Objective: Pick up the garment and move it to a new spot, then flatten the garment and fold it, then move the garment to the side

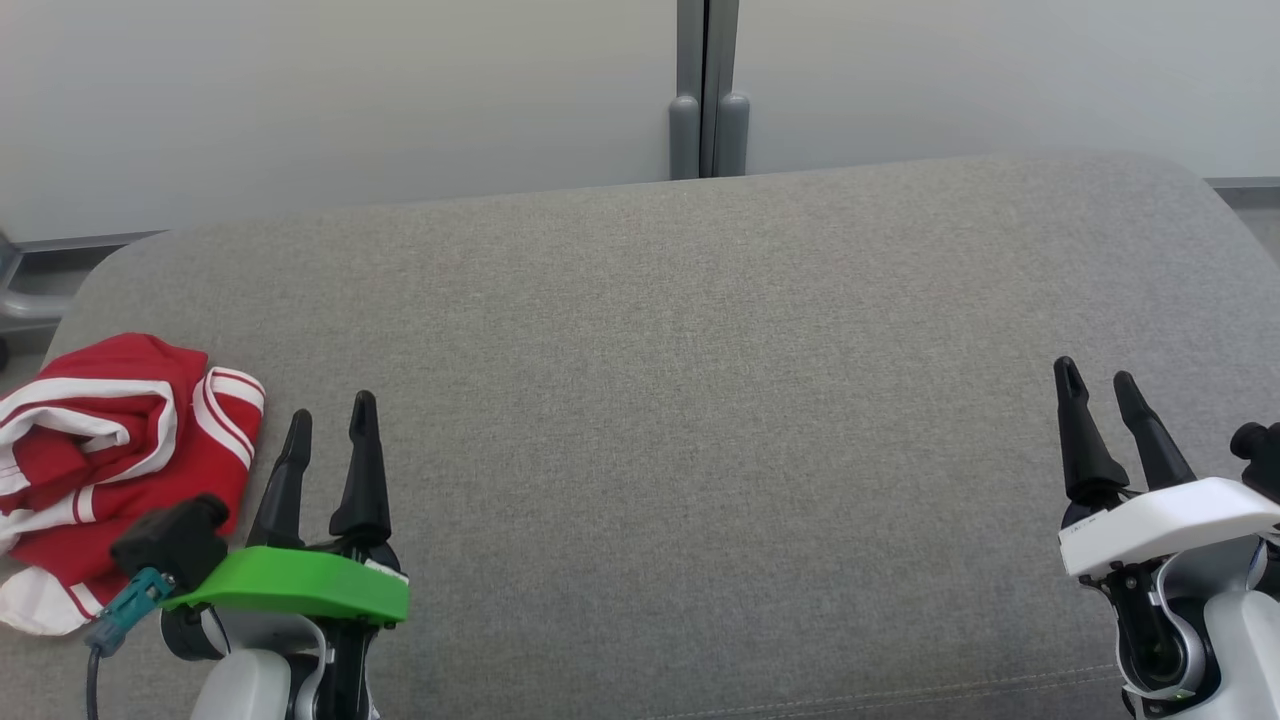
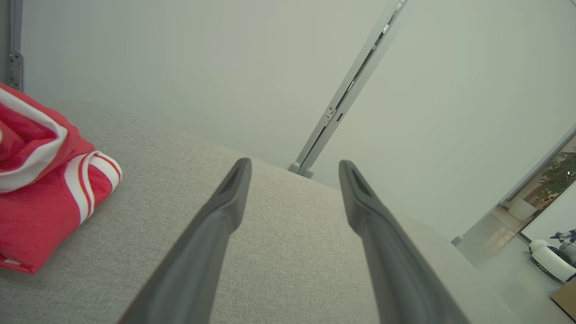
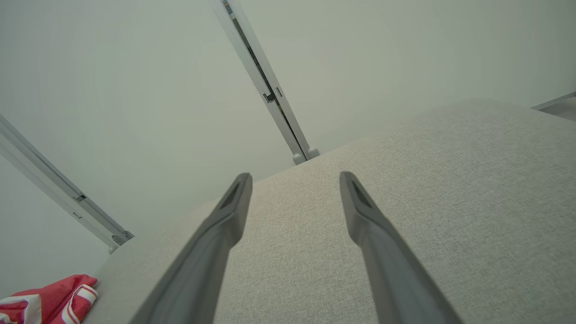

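Grey upholstered cushion (image 1: 700, 400) carries your red-and-white striped garment (image 1: 110, 440), bunched at its left edge near the front corner. Expect it to be light, soft and limp, so pinch a raised fold. The heap runs roughly front to back, with 1 striped band facing the middle. The left gripper (image 1: 332, 406) waits just beside it and the right gripper (image 1: 1094, 370) is near the right edge, both spread wide and empty.

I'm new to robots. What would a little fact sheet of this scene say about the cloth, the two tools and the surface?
Garment: red garment with white stripes, bunched up, at the surface's left end
Surface: grey fabric cushion
Left tool: left tool open, holding nothing, just right of the garment
Right tool: right tool open, holding nothing, at the opposite end
Behind: pale wall, grey post
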`<state>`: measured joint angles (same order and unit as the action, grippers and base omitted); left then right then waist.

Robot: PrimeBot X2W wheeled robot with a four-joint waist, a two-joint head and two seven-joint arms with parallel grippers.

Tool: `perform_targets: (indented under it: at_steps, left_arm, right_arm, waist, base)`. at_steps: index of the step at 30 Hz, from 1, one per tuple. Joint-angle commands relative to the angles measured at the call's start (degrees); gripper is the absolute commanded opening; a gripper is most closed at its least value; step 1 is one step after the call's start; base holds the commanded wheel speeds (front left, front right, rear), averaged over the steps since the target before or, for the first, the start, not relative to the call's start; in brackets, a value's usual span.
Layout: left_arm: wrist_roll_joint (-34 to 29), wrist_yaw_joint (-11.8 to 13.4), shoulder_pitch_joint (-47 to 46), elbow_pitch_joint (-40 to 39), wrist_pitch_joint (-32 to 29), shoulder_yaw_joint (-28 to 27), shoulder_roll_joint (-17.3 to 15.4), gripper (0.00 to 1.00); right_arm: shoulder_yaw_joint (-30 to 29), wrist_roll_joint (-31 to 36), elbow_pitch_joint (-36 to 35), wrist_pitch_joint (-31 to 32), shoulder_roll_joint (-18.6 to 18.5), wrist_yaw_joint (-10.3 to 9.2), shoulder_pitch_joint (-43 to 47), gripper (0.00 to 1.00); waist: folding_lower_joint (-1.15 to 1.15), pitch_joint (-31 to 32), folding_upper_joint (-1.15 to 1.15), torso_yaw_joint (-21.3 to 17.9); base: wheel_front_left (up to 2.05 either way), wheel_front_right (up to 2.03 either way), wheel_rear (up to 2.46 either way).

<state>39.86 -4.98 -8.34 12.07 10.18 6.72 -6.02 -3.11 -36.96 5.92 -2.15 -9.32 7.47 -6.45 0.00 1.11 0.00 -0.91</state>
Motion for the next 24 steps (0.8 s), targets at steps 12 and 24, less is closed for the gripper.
perform_targets:
  at_steps: [12,24]
  left_arm:
    - [-8.9,2.1,-2.6,2.8,0.8,0.6,-0.9,1.00]
    - [-15.9,3.9,-2.8,5.4,2.0,1.3,-1.5,1.00]
  right_arm:
    - [2.9,10.3,0.6,-3.4,-1.5,0.02,-0.2,1.00]
    - [4.7,17.0,4.0,-6.1,-1.1,0.02,-0.2,1.00]
  waist:
    - [0.00,0.1,0.00,-0.3]
    - [0.00,-0.2,0.00,-0.3]
  base:
    - [0.00,0.00,0.00]
    - [0.00,0.00,0.00]
